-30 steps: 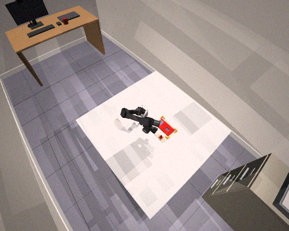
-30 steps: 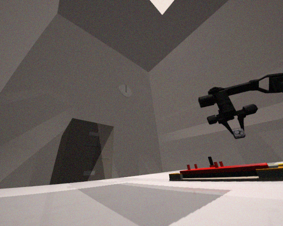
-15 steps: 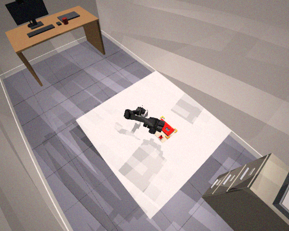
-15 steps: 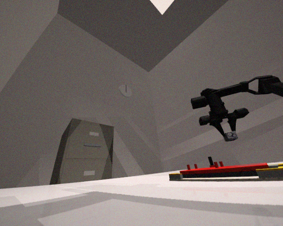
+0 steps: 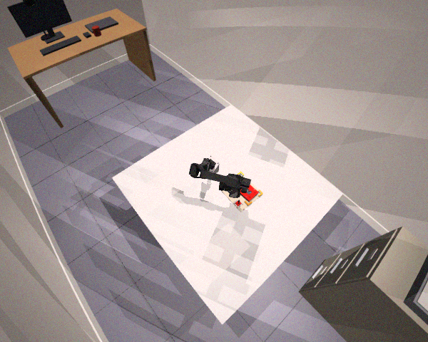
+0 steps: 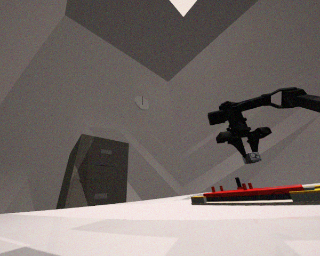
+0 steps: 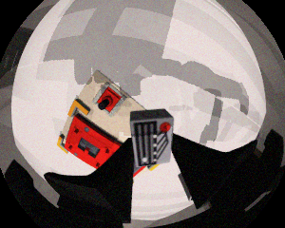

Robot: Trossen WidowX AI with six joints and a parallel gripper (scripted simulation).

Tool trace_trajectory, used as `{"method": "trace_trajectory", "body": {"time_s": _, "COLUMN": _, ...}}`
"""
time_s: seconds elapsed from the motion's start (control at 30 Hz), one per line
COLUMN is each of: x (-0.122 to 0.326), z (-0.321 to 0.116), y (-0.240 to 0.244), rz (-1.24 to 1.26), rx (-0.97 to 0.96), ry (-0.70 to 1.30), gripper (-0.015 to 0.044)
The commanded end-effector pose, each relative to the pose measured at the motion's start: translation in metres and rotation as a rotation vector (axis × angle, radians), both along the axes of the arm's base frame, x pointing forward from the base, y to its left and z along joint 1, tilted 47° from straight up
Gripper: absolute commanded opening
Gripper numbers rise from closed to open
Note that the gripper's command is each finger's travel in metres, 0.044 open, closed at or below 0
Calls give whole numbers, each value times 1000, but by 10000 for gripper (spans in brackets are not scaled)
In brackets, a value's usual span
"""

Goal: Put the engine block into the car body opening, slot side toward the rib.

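My gripper (image 6: 249,154) (image 7: 150,140) is shut on the grey engine block (image 6: 254,157) (image 7: 165,148). It holds the block clear above the red car body (image 5: 250,194) (image 6: 268,191) (image 7: 102,154), slightly tilted in the exterior view. In the wrist view the block's face shows dark slots and a red round cap. The car body lies on a beige board (image 7: 125,113); a dark recess shows in its top in the wrist view. The rest of the car body, on the side toward the gripper, is hidden behind finger and block, and the rib cannot be made out.
A small red part (image 7: 115,94) with a black peg (image 6: 238,182) (image 7: 104,104) stands at the board's end. Thin red pegs rise near it. Yellow-orange corner pieces (image 5: 248,202) (image 7: 79,107) surround the car body. The white table (image 5: 162,172) carries the board; a desk and cabinet stand farther off.
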State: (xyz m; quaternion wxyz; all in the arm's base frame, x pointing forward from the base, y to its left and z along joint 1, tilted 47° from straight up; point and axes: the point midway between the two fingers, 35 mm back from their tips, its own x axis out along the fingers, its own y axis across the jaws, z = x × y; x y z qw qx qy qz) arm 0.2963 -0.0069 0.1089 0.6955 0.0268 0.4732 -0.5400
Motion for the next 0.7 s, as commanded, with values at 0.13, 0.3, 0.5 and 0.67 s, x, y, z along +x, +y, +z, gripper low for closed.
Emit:
{"method": "trace_trajectory", "body": {"time_s": 0.13, "x": 12, "z": -21, "y": 10, "rz": 92, "rx": 10, "ry": 100, "gripper": 0}}
{"method": "trace_trajectory", "body": {"time_s": 0.3, "x": 18, "z": -34, "y": 16, "rz": 152, "rx": 14, "ry": 163, "gripper": 0}}
{"method": "trace_trajectory", "body": {"time_s": 0.5, "x": 25, "z": -51, "y": 23, "rz": 224, "rx": 18, "ry": 238, "gripper": 0}}
{"method": "trace_trajectory", "body": {"time_s": 0.67, "x": 30, "z": -65, "y": 28, "rz": 284, "rx": 22, "ry": 301, "gripper": 0}}
